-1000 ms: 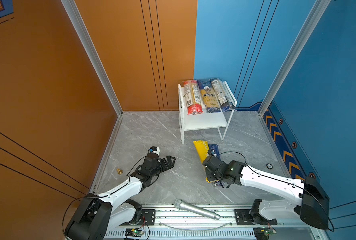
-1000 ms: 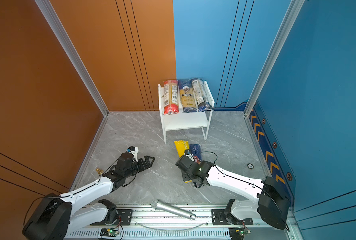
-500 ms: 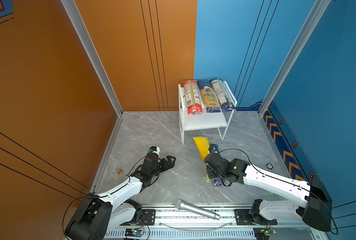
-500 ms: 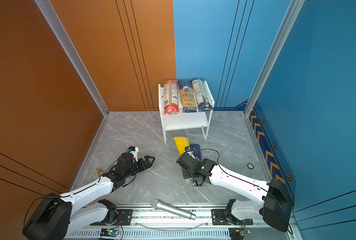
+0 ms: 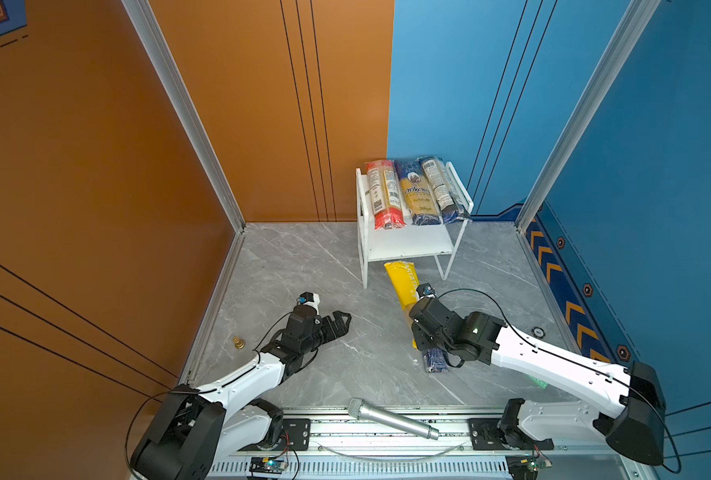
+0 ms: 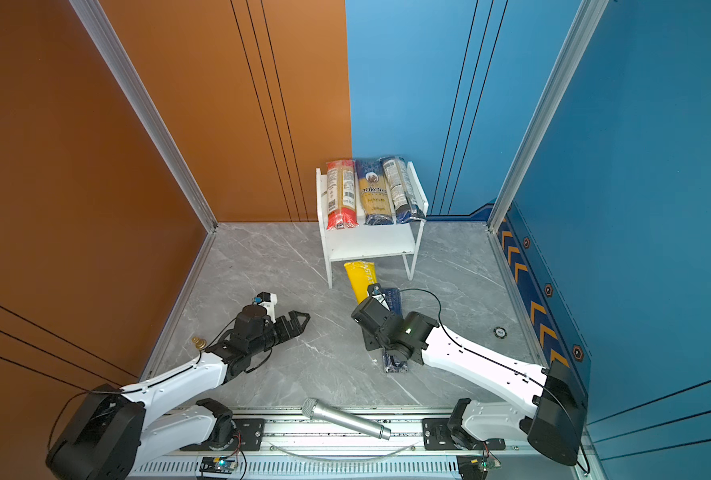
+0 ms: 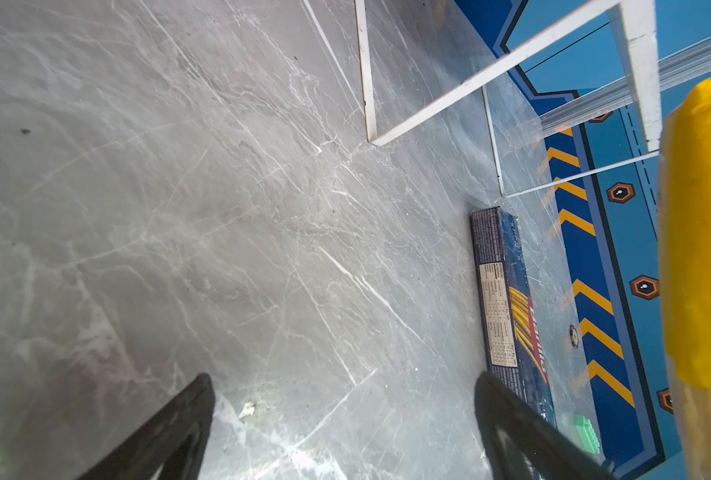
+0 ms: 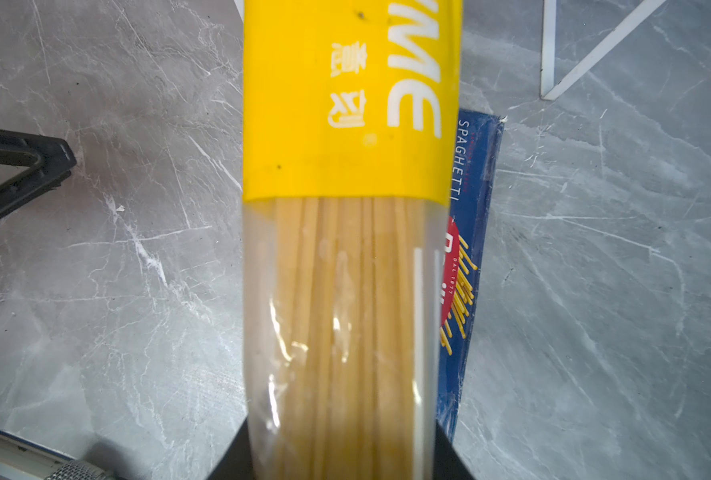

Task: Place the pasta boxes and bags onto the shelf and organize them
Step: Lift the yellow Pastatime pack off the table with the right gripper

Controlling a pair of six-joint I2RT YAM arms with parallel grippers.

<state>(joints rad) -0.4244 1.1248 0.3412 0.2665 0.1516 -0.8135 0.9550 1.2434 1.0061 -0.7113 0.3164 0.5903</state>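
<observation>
The blue box reads "SPAGHETTI", "DAL 1877"; the yellow-navy bag "ankara".

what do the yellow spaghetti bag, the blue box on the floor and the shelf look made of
Yellow bag: thin glossy plastic film; its clear part shows the strands and catches glare. Blue box: probably printed cardboard, given crisp straight edges and flat faces. Shelf: matte white boards, painted wood or plastic, can't tell; thin legs look like white-coated metal.

White links, black joints, black left claw, thin cables.
</observation>
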